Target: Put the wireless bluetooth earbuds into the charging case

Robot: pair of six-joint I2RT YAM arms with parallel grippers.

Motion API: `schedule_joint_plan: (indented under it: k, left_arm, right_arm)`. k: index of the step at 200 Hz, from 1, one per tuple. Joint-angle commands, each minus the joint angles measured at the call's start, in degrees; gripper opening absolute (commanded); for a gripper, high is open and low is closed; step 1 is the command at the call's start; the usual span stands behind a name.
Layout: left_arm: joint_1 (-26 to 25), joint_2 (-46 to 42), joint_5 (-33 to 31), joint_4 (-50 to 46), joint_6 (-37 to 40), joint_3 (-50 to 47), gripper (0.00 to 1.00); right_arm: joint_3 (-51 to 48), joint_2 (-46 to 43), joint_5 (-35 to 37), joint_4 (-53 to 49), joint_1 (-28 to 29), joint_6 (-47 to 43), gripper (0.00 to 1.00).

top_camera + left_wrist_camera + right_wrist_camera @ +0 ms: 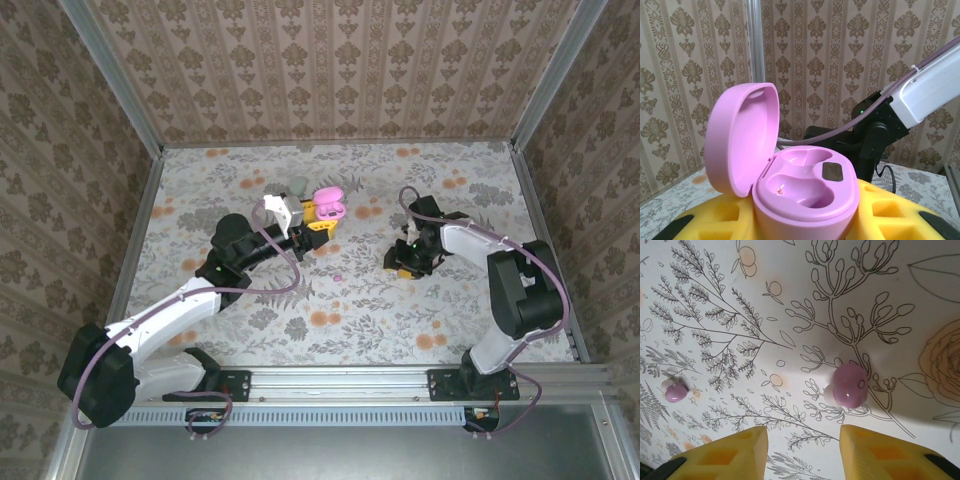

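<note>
The pink charging case [805, 200] stands open with its lid [740, 135] tipped back and both wells empty. My left gripper [805, 222] is shut on its base between yellow fingers [895, 215]. From above, the case [330, 202] sits in that gripper [322, 218] at the table's back middle. One pink-purple earbud [849, 385] lies on the floral cloth just ahead of my right gripper [802, 447], close to its right fingertip [875, 445]. That gripper is open, nothing between its fingers. A second earbud [675, 391] lies farther left, also seen from above [338, 277].
A greyish-green case [298, 186] lies just behind the left gripper. The right arm [925, 90] rises beyond the pink case. Metal frame posts and patterned walls close in the table; its front rail [340, 380] runs along the near edge.
</note>
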Motion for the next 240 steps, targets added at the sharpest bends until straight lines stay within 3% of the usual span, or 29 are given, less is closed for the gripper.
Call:
schedule_joint_plan:
  k: [1, 115, 240]
  left_arm:
    - [-0.53, -0.85, -0.05, -0.63, 0.25, 1.27, 0.31]
    - [-0.78, -0.79, -0.32, -1.52, 0.48, 1.84, 0.31]
    - [-0.78, 0.34, -0.12, -1.87, 0.20, 2.63, 0.31]
  right_arm:
    - [-0.83, -2.93, 2.61, -2.16, -1.27, 0.14, 0.42]
    - [0.68, 3.41, 2.91, 1.43, -3.04, -0.04, 0.28]
    - [3.85, 7.39, 1.52, 2.10, -2.73, -0.26, 0.28]
